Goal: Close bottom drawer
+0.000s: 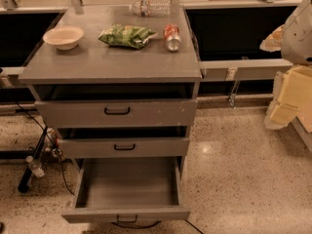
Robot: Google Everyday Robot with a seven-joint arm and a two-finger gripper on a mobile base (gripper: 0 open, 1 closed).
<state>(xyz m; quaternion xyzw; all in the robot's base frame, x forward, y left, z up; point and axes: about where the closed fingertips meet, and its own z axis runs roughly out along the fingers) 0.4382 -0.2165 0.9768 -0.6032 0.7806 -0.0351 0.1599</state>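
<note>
The bottom drawer point(127, 184) of the grey cabinet is pulled far out toward me. It is a wide flat tray with nothing in it, and its short front panel carries a small black handle point(126, 219). Above it, the middle drawer point(124, 147) and the top drawer point(117, 112) each stand slightly out, with a dark gap over each front. My arm comes in at the right edge of the camera view. Its pale beige gripper point(286, 106) hangs well to the right of the cabinet, higher than the cabinet top, touching nothing.
On the cabinet top point(109, 62) are a pale bowl point(63, 36), a green snack bag point(126, 35), a tipped can point(171, 37) and a water bottle point(148, 7) lying down. Cables and a black pole point(33, 162) crowd the floor at left. Speckled floor point(234, 174) spreads to the right.
</note>
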